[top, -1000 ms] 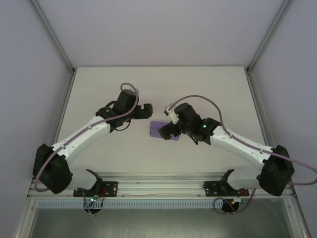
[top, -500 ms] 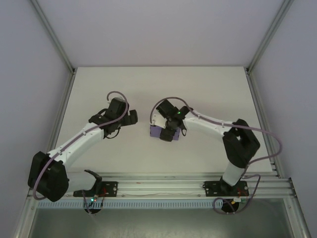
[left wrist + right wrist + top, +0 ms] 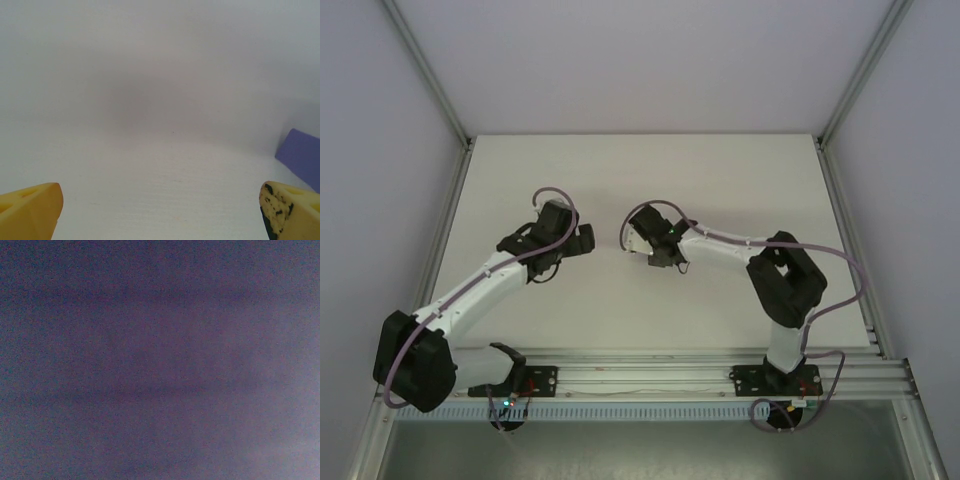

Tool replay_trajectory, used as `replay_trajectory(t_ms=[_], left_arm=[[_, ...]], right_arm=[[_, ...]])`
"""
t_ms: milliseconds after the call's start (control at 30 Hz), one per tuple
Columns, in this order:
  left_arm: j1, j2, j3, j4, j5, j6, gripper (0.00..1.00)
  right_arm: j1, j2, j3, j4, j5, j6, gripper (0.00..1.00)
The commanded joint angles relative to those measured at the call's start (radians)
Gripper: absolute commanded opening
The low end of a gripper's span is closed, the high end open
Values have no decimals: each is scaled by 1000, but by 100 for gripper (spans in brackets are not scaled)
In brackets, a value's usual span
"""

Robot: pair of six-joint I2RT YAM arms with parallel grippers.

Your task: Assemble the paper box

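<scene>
Tabletop [image 3: 740, 190] white, walls [image 3: 640, 60] pale; left end effector [image 3: 160, 202] wide, right end effector [image 3: 650, 248] part open.

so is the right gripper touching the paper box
Cannot tell: the right wrist view has the paper box as a close purple blur, no contact visible, and from above the right gripper covers it.

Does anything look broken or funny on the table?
Nothing looks spilled or torn. The purple paper box is covered from above by the right gripper, which is close over it, so its shape can't be judged.

Overhead downward, right wrist close on paper box [image 3: 160, 360]
</scene>
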Motion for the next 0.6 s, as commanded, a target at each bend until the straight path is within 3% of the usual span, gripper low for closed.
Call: replay_trajectory(t_ms=[0, 167, 267, 467, 567], left_arm=[[8, -28, -1, -47, -60, -7, 100], [8, -61, -11, -49, -56, 2, 100], [8, -82, -21, -41, -59, 9, 100], [9, -88, -28, 4, -45, 35, 100], [17, -102, -61, 71, -66, 49, 100]], right_arm=[[-2, -8, -67, 164, 158, -157, 49], [-1, -58, -112, 147, 56, -146, 68], [10, -131, -129, 45, 1, -78, 100], [18, -318, -163, -149, -195, 85, 100], [-8, -445, -247, -122, -276, 162, 100]])
